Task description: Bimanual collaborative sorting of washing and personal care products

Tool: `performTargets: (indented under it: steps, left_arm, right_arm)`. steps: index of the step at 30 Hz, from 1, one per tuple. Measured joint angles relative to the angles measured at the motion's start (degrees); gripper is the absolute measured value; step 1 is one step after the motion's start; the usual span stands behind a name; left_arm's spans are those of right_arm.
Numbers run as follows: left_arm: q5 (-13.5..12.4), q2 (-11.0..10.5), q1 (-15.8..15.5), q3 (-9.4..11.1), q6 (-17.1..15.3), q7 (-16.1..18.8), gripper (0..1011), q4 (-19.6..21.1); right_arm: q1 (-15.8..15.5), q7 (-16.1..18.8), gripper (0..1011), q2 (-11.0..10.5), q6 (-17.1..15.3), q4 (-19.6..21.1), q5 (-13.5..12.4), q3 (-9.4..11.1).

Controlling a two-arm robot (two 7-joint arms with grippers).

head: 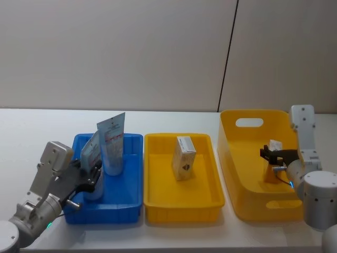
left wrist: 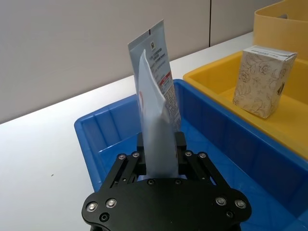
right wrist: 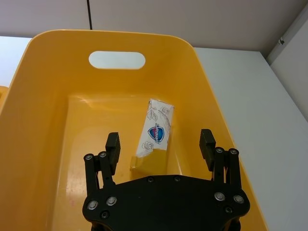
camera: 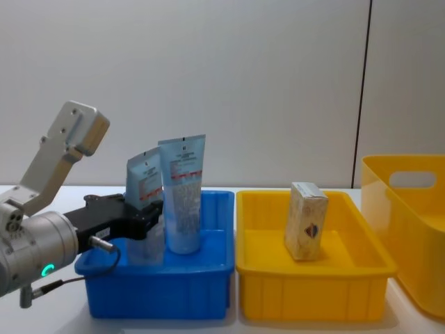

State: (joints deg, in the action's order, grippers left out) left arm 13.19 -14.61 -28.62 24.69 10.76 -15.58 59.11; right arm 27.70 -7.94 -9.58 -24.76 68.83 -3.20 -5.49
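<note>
In the blue tray (head: pixel 105 213) on the counter (head: pixel 31 126), my left pincer (left wrist: pixel 159 144) is clamped on the lower end of a pale blue squeeze tube (left wrist: pixel 156 130), holding it upright. A second tube (head: pixel 112 142) stands just beyond it in the same tray, crowding that spot. A beige box (head: pixel 184 157) with a dark emblem stands on end in the neighbouring yellow tray (head: pixel 181 211). My right pincer (right wrist: pixel 160 139) hangs with fingers apart inside the yellow handled basket (right wrist: pixel 57 62), in front of another box, white and orange-yellow, standing there.
</note>
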Motion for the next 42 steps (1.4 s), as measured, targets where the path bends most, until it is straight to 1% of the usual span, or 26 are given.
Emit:
performTargets:
  steps: [7,14,20,21,25,27,30,33,34,36,39,42]
  left_arm:
    - [0.25,-0.23,0.54,-0.71,1.09,-0.18,278,1.19]
    - [0.54,-1.20,1.55,-1.79,0.88,-0.12,278,4.63]
    - [0.76,-2.14,2.42,-2.79,-0.32,0.16,278,8.29]
    - [0.82,-2.45,2.64,-3.09,-0.75,0.24,278,9.38]
    - [0.97,-3.01,3.01,-3.65,-1.55,0.33,278,11.44]
    - [1.14,-3.66,3.28,-4.28,-2.31,0.34,278,13.62]
    - [1.31,-4.23,3.30,-4.82,-2.99,0.21,278,15.56]
    - [1.61,-4.86,2.98,-5.23,-3.74,-0.49,278,17.40]
    - [1.92,-5.34,2.26,-5.49,-4.22,-1.68,278,18.88]
    - [2.22,-5.63,1.45,-5.57,-4.49,-2.84,278,19.77]
    - [2.53,-5.77,0.57,-5.58,-4.64,-4.00,278,20.29]
    - [2.94,-5.78,-0.94,-5.40,-4.68,-5.65,278,20.53]
  right_arm:
    - [0.00,0.00,1004,0.00,0.00,0.00,0.00,0.00]
    - [0.00,0.00,1003,0.00,0.00,0.00,0.00,0.00]
    - [0.00,0.00,1004,0.00,0.00,0.00,0.00,0.00]
    - [0.00,0.00,1004,0.00,0.00,0.00,0.00,0.00]
    - [0.00,0.00,1004,0.00,0.00,0.00,0.00,0.00]
    - [0.00,0.00,1003,0.00,0.00,0.00,0.00,0.00]
    - [0.00,0.00,1004,0.01,0.00,0.00,0.00,0.00]
    - [0.00,0.00,1004,0.01,0.00,0.00,0.00,0.00]
    - [0.00,0.01,1004,0.01,0.04,0.00,0.01,0.00]
    - [0.00,0.10,1004,-0.02,0.28,0.00,0.10,-0.13]
    - [-0.04,0.43,1004,-0.13,0.81,0.11,0.23,-0.32]
    - [-0.39,1.37,1004,-0.47,2.31,0.83,0.46,-0.79]
